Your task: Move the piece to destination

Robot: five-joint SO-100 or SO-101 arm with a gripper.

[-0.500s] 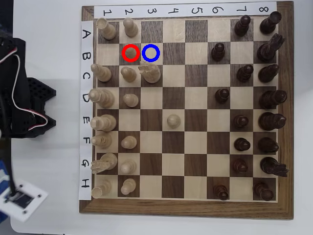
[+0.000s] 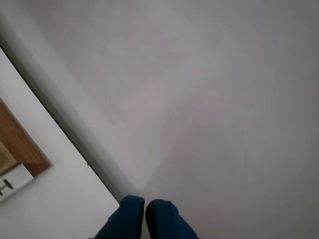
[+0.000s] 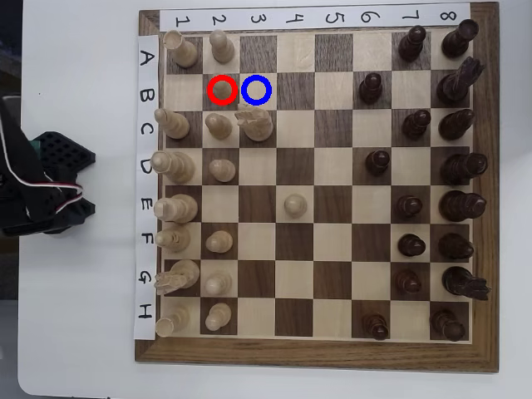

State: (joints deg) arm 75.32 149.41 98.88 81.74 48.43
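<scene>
In the overhead view the piece [image 3: 223, 88], a small pale pawn with a ball top, stands on the dark square inside the red ring. The destination [image 3: 258, 77], the light square with the blue ring, is just to its right and holds nothing. The arm [image 3: 41, 187] sits folded off the board's left side, well away from the piece. In the wrist view my gripper [image 2: 145, 216] shows as two blue fingertips [image 2: 130, 215] pressed together with nothing between them, facing a blank grey surface. The piece and the ring do not show in that view.
The chessboard [image 3: 316, 353] carries pale pieces along its left columns and dark ones on the right. A pale knight [image 3: 254, 125] stands just below the blue ring, with a pale pawn [image 3: 218, 126] beside it. A lone pale pawn [image 3: 294, 204] stands mid-board. A white table edge [image 2: 60, 199] crosses the wrist view.
</scene>
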